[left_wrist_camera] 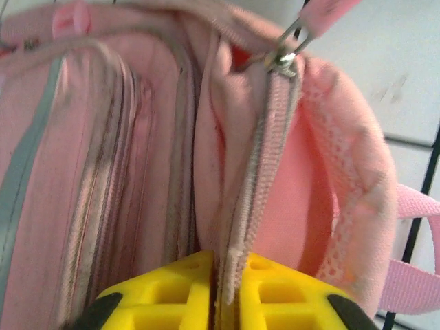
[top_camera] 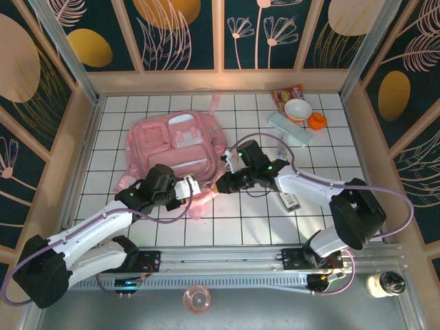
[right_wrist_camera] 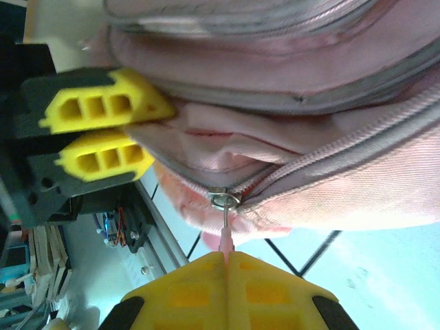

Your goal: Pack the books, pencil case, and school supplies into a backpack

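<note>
While the backpack (top_camera: 172, 141) lies central, bowl (top_camera: 297, 108) and pencil case (top_camera: 289, 129) sit far-right

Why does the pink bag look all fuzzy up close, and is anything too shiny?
Top external view: sharp, with a bright glare patch on the white tiled table. Left wrist view: the soft pink backpack sits so close that its fabric smears out of focus. Right wrist view: the right gripper at the bottom edge is soft, and the table behind is washed pale.
</note>
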{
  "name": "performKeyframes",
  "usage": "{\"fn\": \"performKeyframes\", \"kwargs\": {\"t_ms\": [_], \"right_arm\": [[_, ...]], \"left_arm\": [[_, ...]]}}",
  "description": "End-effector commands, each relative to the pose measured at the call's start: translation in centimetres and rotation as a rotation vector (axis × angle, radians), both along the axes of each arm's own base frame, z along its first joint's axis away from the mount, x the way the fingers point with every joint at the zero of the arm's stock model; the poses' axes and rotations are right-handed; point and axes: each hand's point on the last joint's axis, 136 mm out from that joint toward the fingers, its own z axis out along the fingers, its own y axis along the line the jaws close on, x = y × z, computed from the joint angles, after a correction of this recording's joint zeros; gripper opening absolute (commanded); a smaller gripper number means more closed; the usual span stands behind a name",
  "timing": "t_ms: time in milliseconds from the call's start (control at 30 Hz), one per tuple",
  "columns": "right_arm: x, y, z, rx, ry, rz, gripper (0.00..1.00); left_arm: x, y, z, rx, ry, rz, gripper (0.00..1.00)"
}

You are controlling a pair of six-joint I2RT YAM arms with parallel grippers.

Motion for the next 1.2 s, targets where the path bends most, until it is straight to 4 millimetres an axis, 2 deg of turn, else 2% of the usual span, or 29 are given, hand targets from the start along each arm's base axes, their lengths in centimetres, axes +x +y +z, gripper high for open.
{"fn": "performKeyframes", "kwargs": {"t_ms": [0,67,133,233,333,433,500,533,567,600,733,833,1167], "right_arm": [[-1.1,0.5,-0.6,0.004,0.061,-0.023,0.00],[-1.0,0.5,-0.6,0.003,0.057,-0.018,0.00],[-1.1,0.4,-1.0,-0.021,0.056,-0.010,0.00],[-1.3,0.1,-1.6,-0.038,0.066,-0.006,0.00],[-1.4,0.0,-1.7,-0.043,0.061,0.002,0.00],[-1.3,0.0,-1.9,-0.053,0.048,0.008,0.00],[-1.3,-0.1,-2.2,-0.061,0.048,0.009,0.00],[-1.3,-0.1,-2.4,-0.064,0.049,0.010,0.00],[-1.3,-0.2,-2.7,-0.068,0.053,0.011,0.00],[-1.4,-0.2,-2.9,-0.070,0.052,0.013,0.00],[-1.1,-0.2,-3.4,-0.075,0.018,0.020,0.00],[-1.2,-0.3,-3.8,-0.074,-0.007,0.028,0.00],[-1.3,0.5,-4.0,-0.054,-0.036,0.054,0.12]], "left_arm": [[1.0,2.7,0.4,0.110,-0.005,0.096,0.41],[0.2,0.3,1.7,0.010,0.048,0.009,0.60],[-0.2,-2.0,3.0,-0.099,0.085,-0.055,0.71],[-0.5,-3.7,2.5,-0.145,0.119,-0.103,0.76],[-0.4,-3.9,-0.3,-0.068,0.155,-0.103,0.78],[0.1,-3.2,-2.8,-0.001,0.189,-0.052,0.73],[0.5,-3.2,-3.4,-0.003,0.190,-0.030,0.65],[0.4,-3.2,-3.5,-0.008,0.192,-0.026,0.53],[0.5,-3.5,-3.3,-0.027,0.186,-0.023,0.37],[0.4,-3.9,-2.8,-0.059,0.184,-0.032,0.28],[-0.3,-5.8,-0.2,-0.213,0.179,-0.088,0.08],[-0.6,-6.6,1.1,-0.288,0.169,-0.104,0.04],[-0.8,-7.1,2.4,-0.336,0.171,-0.117,0.02]]}}
